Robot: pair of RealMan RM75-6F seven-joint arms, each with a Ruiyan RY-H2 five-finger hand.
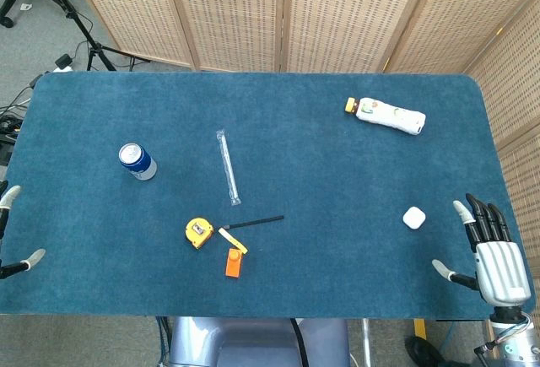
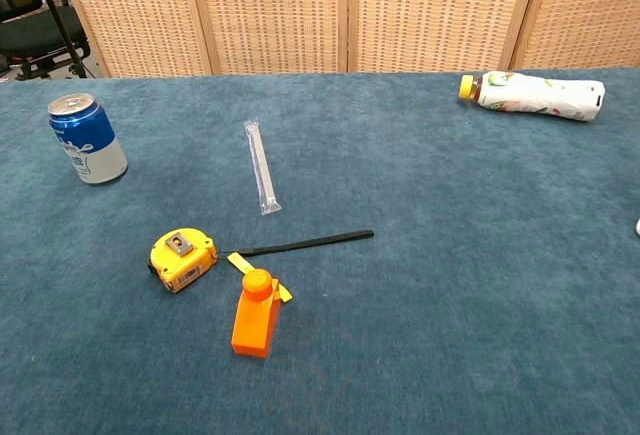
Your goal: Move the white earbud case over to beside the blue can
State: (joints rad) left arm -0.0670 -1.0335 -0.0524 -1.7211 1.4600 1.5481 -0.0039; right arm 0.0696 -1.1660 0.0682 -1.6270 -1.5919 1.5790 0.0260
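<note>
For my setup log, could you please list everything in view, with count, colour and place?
can: 1, blue, upright, table left
earbud case: 1, white, table right, by right hand
bottle: 1, white with orange cap, lying, far right
wrapped straw: 1, clear, centre
tape measure: 1, yellow, near centre
strap: 1, black, beside tape measure
orange item: 1, near edge
table: 1, blue cloth
left hand: fingertips only, left edge
right hand: open, right edge

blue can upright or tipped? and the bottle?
Blue can is upright: its silver top faces up in both views. The bottle lies tipped on its side, orange cap pointing left.
</note>
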